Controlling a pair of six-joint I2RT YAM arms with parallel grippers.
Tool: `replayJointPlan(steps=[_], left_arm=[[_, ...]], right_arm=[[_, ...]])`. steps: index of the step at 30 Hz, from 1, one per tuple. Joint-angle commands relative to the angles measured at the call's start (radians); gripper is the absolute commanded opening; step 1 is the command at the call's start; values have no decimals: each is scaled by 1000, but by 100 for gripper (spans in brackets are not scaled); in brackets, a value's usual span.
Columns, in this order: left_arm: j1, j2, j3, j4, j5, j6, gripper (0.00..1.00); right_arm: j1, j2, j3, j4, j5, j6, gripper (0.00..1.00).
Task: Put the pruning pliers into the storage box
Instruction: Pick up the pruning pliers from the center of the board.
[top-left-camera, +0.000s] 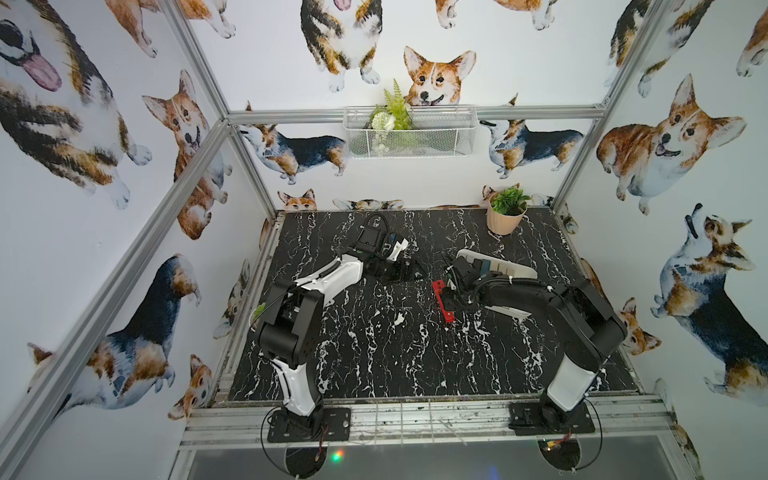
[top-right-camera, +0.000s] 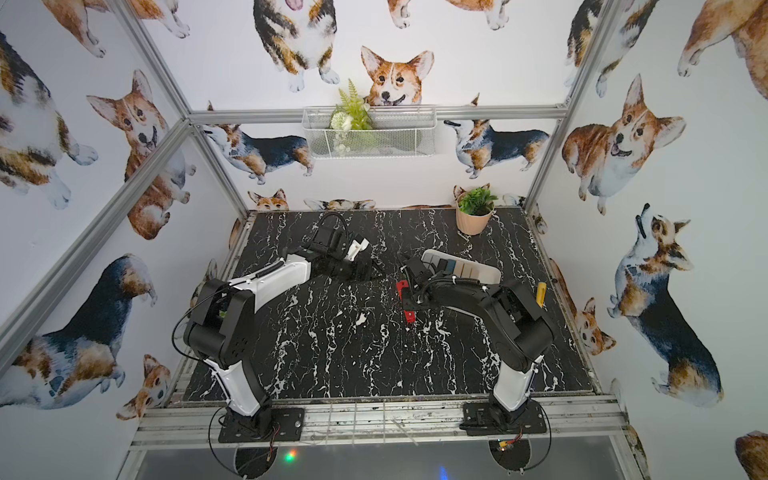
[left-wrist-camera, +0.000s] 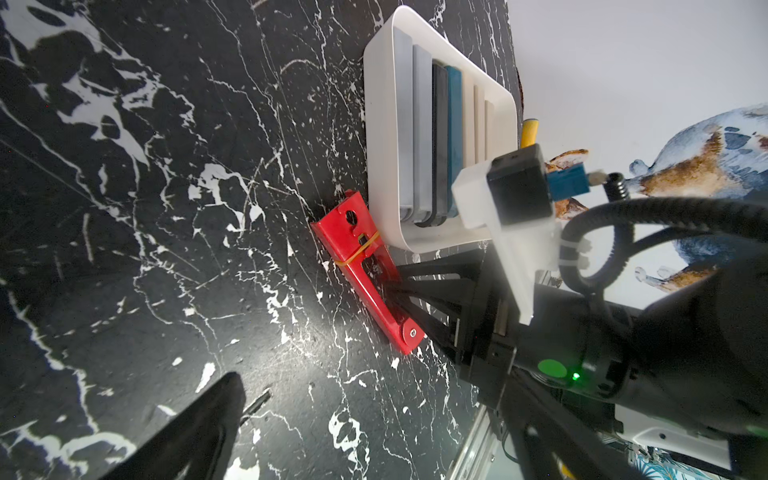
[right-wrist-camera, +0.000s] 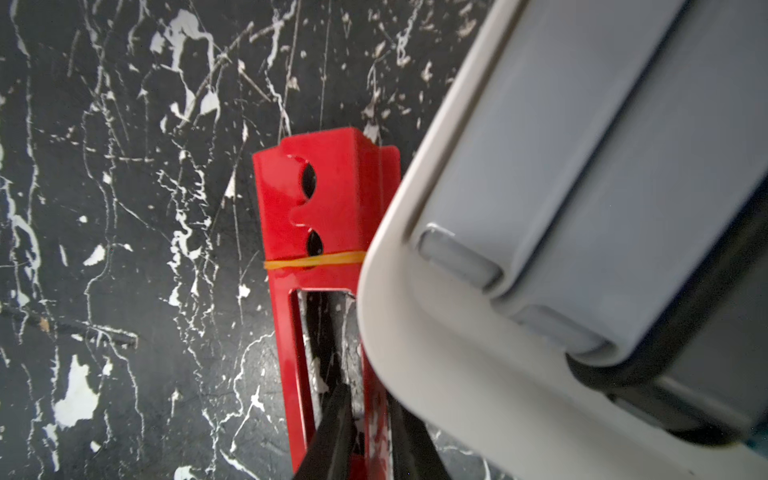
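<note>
Status: the red pliers (right-wrist-camera: 324, 216) are the last ones out. They lie flat on the table (right-wrist-camera: 104, 208), just right of centre in both top views, along the left rim of the storage box (left-wrist-camera: 382, 124). Touching it or a hair off, I can't tell. The other seven (left-wrist-camera: 438, 137) are already in the box, side by side.

Right gripper (right-wrist-camera: 368, 399): one finger is down in the handle slot and the other is outside, in the gap next to the box rim. The jaws stand narrow on either side of one red rail. I can't tell whether the pads are actually biting. Left gripper (top-left-camera: 409, 269) hangs mid-frame, just left of the pliers with nothing in it. It's dark on dark, so I can't tell its opening.

How I'd run this step:
- Confirm the pinch before any lift. The rail is thin and glossy, so I expect twist if the grip is soft.
- Lift straight up first. The outer finger sits close to the rim, and a sideways start likely drags the box.
- The yellow rubber band (right-wrist-camera: 316, 262) holds the handles shut, so they shouldn't spring open.
- Clear the rim, traverse right, and keep the tool parallel to the row.
- Spare floor looks tight, possibly past the beige ones. Lower fully before letting go.
</note>
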Motion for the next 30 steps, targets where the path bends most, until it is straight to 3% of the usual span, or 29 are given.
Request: replayJointPlan(steps=[1, 8, 30], left_arm=[[-2, -4, 7, 12, 17, 3, 100], [-2, -5, 7, 14, 22, 2, 100], [-5, -21, -1, 39, 34, -5, 100]], right_arm=[[4, 11, 11, 10, 12, 8, 13], [11, 8, 17, 1, 35, 7, 0], [16, -121, 35, -56, 67, 10, 0]])
